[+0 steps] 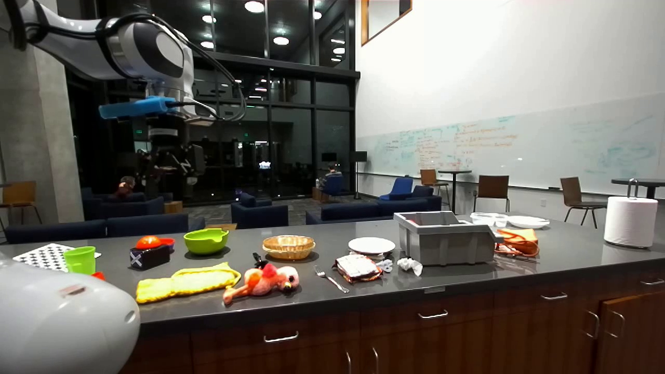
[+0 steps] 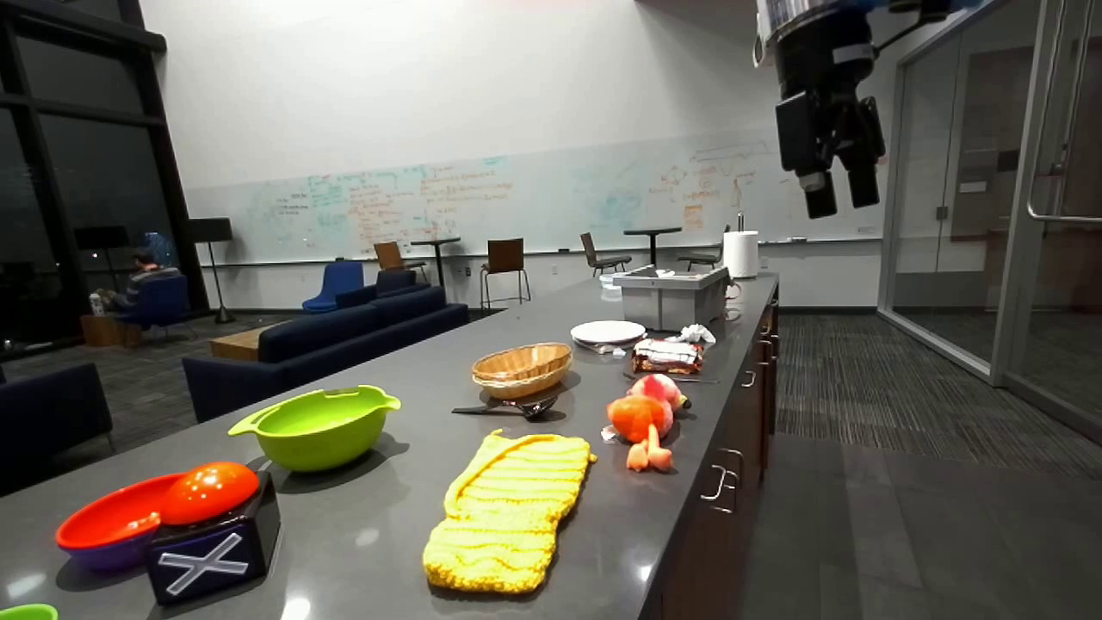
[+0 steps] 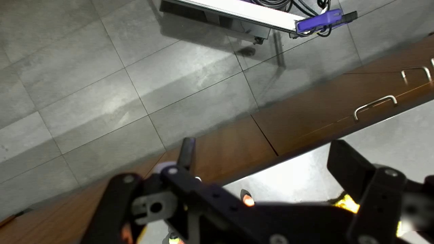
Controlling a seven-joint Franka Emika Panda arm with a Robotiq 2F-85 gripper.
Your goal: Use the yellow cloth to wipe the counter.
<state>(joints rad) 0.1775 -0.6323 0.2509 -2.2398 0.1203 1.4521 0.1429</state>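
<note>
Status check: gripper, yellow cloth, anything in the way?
Gripper open, empty, raised above the counter. Yellow cloth lying wrinkled on countertop, ungrasped. Plush toy beside cloth, not touching; could obstruct a wide wipe.

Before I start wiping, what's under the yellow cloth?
The cloth lies on the counter, and in both exterior views nothing pokes out along its visible edges. Whatever its middle covers is hidden, so I can't say if anything else is beneath.
</note>
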